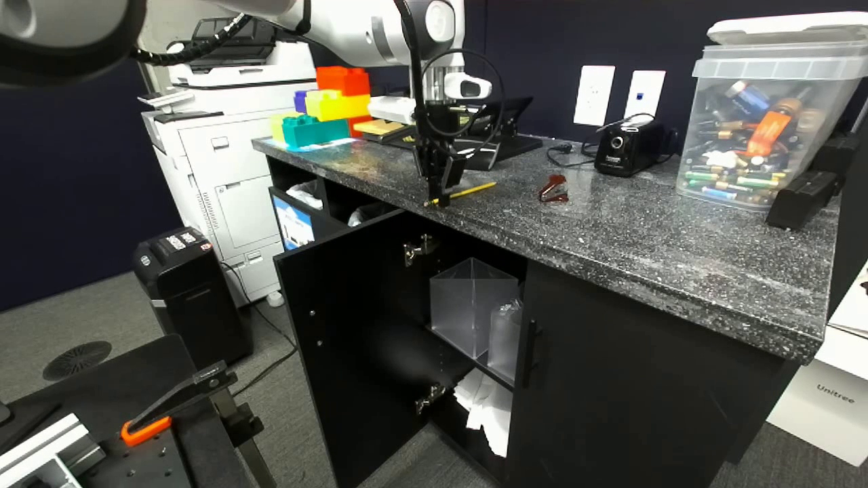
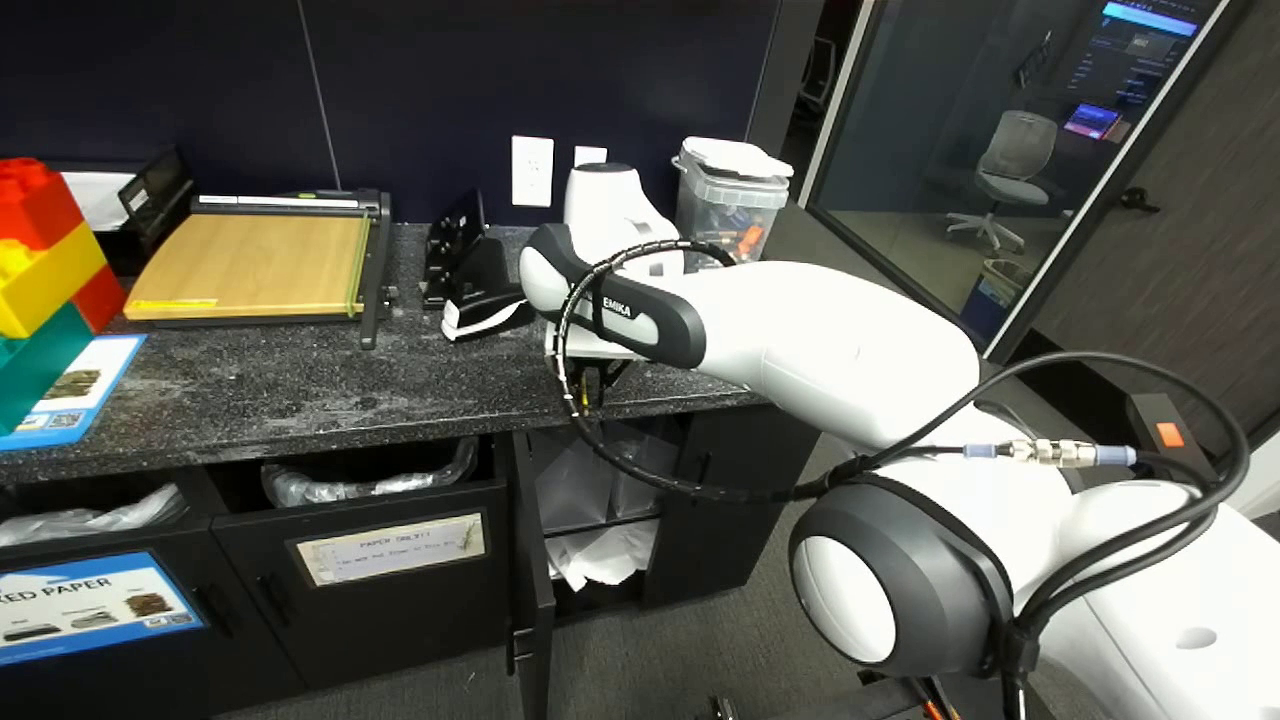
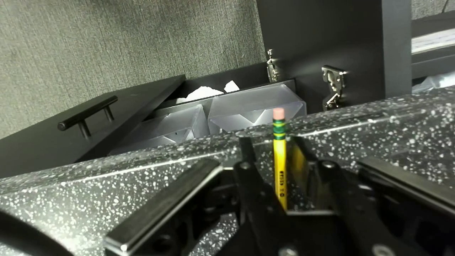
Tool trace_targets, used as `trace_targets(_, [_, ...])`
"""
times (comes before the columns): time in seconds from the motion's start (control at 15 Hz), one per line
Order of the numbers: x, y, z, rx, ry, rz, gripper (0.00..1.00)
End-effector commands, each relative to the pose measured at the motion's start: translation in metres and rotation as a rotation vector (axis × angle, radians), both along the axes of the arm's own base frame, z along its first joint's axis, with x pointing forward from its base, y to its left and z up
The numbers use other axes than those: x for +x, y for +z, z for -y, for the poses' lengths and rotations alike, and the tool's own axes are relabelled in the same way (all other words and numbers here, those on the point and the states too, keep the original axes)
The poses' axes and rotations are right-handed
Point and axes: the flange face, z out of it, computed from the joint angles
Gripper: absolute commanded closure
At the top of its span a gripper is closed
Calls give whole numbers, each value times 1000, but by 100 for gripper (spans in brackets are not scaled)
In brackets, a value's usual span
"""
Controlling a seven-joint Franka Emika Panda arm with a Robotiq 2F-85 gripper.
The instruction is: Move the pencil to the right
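The yellow pencil (image 1: 473,192) lies on the dark speckled counter (image 1: 651,251), close to its front edge. In the wrist view the pencil (image 3: 280,160) has its pink eraser end pointing toward the counter's edge, and its other end is hidden behind the gripper. My gripper (image 1: 441,196) points down at the counter, around the pencil. In the wrist view the gripper's fingertips (image 3: 272,140) stand apart, one on each side of the pencil, with a gap showing on both sides. In an exterior view the arm mostly hides the gripper (image 2: 592,385).
A dark reddish staple remover (image 1: 554,188) lies right of the pencil in an exterior view. Beyond it are a black sharpener (image 1: 627,147) and a clear tub (image 1: 766,129). A paper cutter (image 2: 250,262) stands further along. A cabinet door (image 1: 359,352) hangs open below.
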Motion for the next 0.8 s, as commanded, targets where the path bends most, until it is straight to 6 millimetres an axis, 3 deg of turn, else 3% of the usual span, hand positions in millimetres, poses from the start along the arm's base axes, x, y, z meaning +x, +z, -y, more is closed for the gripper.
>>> trace_targets(0.0, [-2, -7, -4, -18, -5, 2, 100])
trace_targets(0.27, [-1, 4, -3, -14, 1, 5, 98])
trace_targets(0.4, [1, 19, 0, -13, 3, 14, 98])
trace_targets(0.53, [3, 44, 8, -20, 10, 28, 98])
trace_targets(0.73, [10, 88, 43, -33, 30, 48, 98])
